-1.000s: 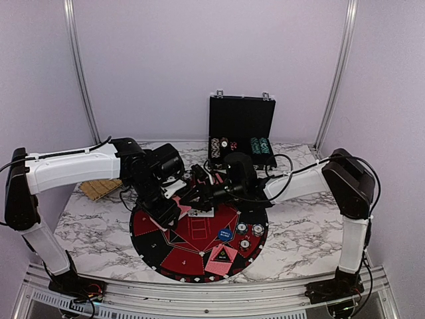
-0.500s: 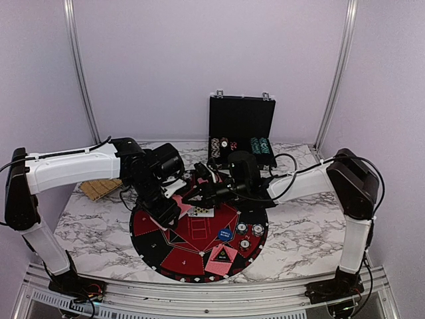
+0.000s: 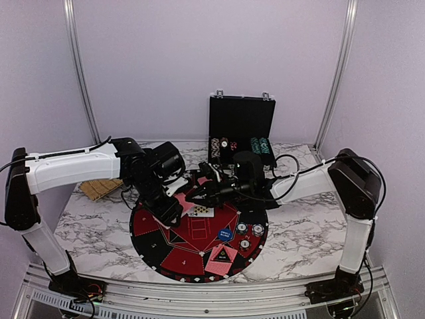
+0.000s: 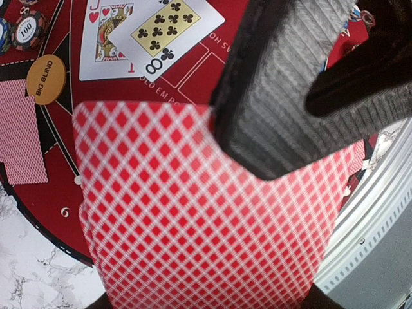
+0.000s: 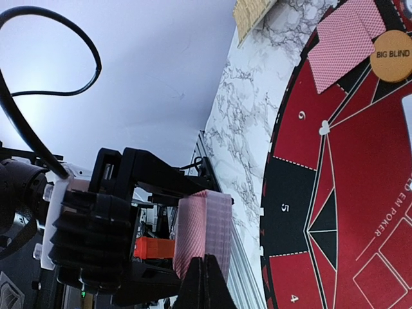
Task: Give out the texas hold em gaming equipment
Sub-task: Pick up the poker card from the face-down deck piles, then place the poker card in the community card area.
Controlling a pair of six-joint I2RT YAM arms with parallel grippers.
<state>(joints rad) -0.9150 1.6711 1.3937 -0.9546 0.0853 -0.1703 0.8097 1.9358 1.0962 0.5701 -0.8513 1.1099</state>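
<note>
My left gripper (image 3: pixel 167 207) clamps one deck (image 4: pixel 193 225) over the mat (image 4: pixel 58 193), which bears two face-up cards (image 4: pixel 170 29); my right gripper (image 5: pixel 203 267) is pinched closed.

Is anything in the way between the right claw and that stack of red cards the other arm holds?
Nothing visible is in the way. The right gripper is shut, and its tips rest against the deck of red-backed cards, which the left gripper holds above the round mat.

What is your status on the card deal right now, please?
Left claw clamped on red-backed deck. Right claw shut at deck's edge; card pinched or not, cannot tell. Face-up cards lie on mat below.
</note>
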